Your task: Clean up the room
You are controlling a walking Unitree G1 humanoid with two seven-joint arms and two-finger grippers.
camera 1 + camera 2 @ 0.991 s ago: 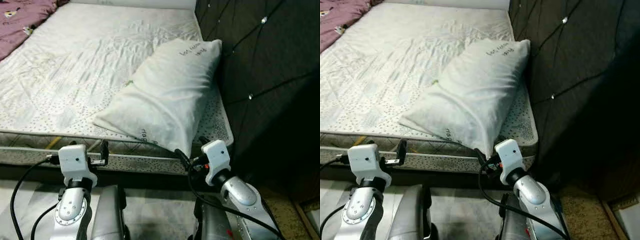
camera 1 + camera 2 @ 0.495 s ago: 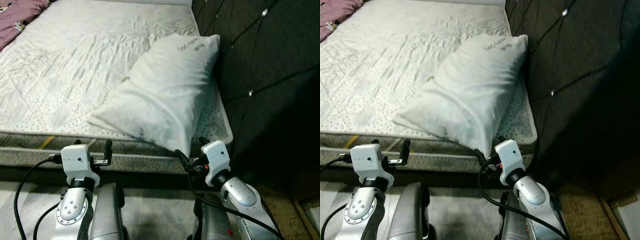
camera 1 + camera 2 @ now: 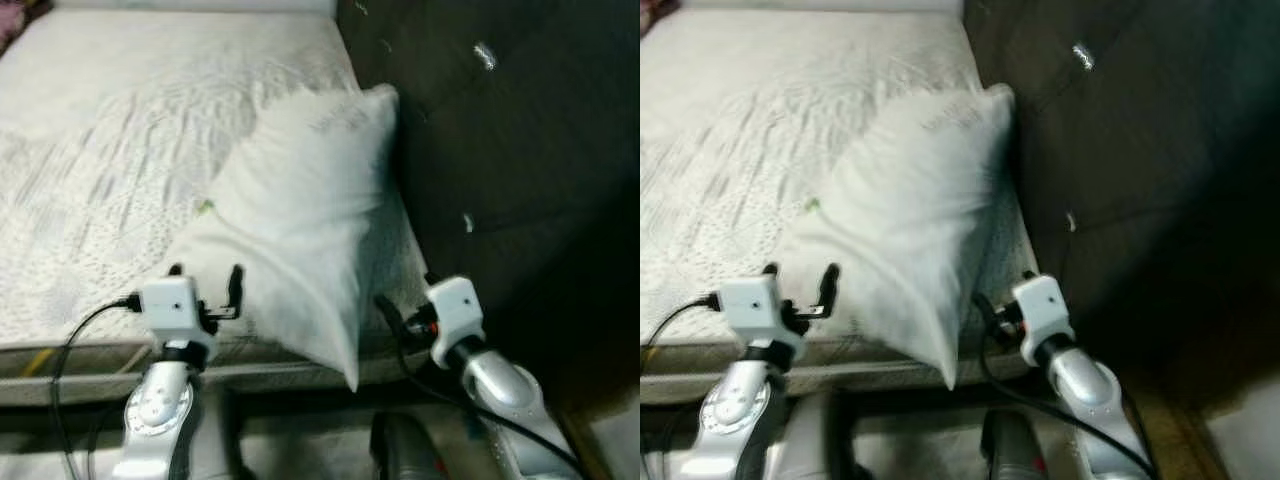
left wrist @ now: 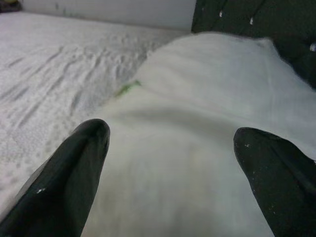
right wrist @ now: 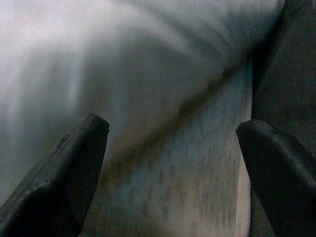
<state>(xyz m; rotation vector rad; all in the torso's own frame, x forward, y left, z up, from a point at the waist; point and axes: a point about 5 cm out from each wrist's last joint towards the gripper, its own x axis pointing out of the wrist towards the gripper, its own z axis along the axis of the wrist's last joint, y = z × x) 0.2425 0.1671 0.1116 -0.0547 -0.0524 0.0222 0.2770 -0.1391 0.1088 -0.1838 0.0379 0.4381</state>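
Nearest to the robot, the left gripper is raised in front of the near edge of the mattress, with its two black fingers spread wide and nothing between them; in the left wrist view the fingers frame the white pillow just ahead. The right gripper is raised at the near right corner of the bed, also with its fingers apart and empty; in the right wrist view the pillow and the edge of the mattress lie between them, but this picture is blurred. The pillow lies slanted on the right part of the mattress. Its near corner hangs a little over the bed edge between the two grippers, and its far end leans against the dark tufted headboard. I judge that the step in hand is to take the pillow with both grippers to put it in order. To do it well, each gripper should go forward until the soft edge is deep between the fingers, the left on the near left side and the right on the hanging corner, and then close firmly, because the cloth can slip out of a shallow grip. The lift should be even on both sides. Beyond the pillow, the mattress is bare and wrinkled.
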